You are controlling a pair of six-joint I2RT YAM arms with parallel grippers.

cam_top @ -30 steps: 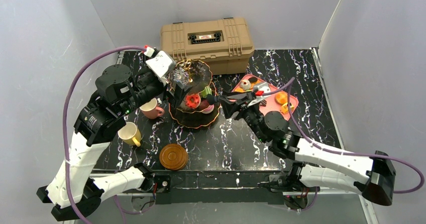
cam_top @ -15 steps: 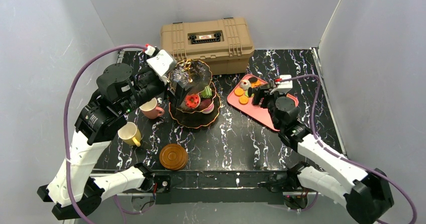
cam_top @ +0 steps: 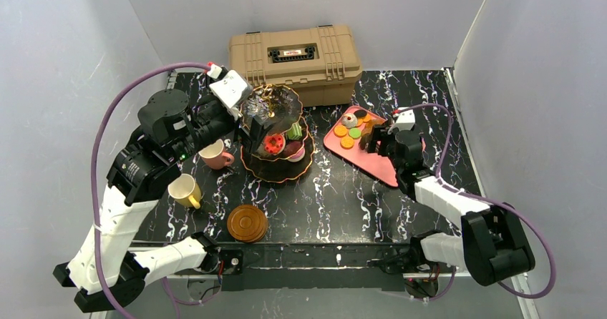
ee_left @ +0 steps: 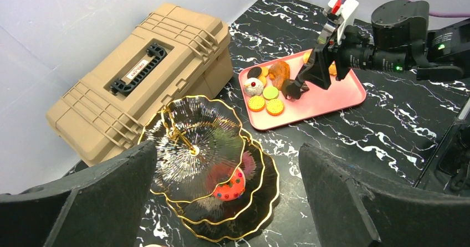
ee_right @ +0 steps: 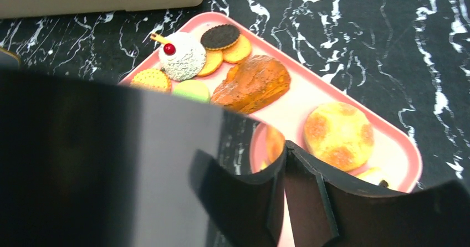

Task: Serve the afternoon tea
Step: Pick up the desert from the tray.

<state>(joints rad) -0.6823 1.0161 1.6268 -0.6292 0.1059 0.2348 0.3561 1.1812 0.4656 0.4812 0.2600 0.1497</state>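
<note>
Brown pastry (ee_right: 252, 83) on pink tray (ee_right: 316, 92) looks light, crumbly, so I'd pinch its long sides gently w/ R gripper (ee_right: 285, 164), can't tell its jaws' state; L gripper (ee_left: 226, 153) jaws wide apart.

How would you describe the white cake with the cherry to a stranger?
Look at the pink tray, right of the black tiered stand. At its end nearest the tan toolbox sits the white cake, the only white piece, with a red cherry on top.
</note>
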